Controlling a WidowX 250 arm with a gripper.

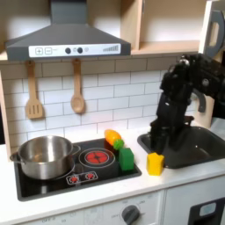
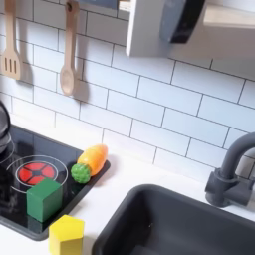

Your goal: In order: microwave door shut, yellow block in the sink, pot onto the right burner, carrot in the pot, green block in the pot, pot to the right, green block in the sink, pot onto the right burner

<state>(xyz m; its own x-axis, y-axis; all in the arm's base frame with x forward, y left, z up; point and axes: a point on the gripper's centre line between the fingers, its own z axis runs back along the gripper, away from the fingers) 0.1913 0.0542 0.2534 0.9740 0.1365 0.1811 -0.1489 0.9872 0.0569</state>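
Note:
The microwave door (image 1: 215, 31) hangs at the top right, seemingly swung out; it also shows as a white-framed dark panel (image 2: 167, 22). The yellow block (image 1: 155, 163) (image 2: 65, 234) stands on the white counter beside the sink (image 1: 200, 148) (image 2: 189, 224). Further left, the green block (image 1: 127, 159) (image 2: 44, 197) sits at the stove's right edge, with the carrot (image 1: 112, 137) (image 2: 92, 157) behind it. The steel pot (image 1: 46, 155) rests on the left burner. My black arm (image 1: 176, 97) rises over the sink's left rim and bends toward the first exterior view's right edge. Its fingers are too dark to make out.
The red right burner (image 1: 97, 158) (image 2: 35, 172) is bare. A spatula (image 1: 33, 92) and a wooden spoon (image 1: 77, 88) hang on the tiled wall under the range hood (image 1: 66, 39). A dark faucet (image 2: 234, 164) stands behind the sink.

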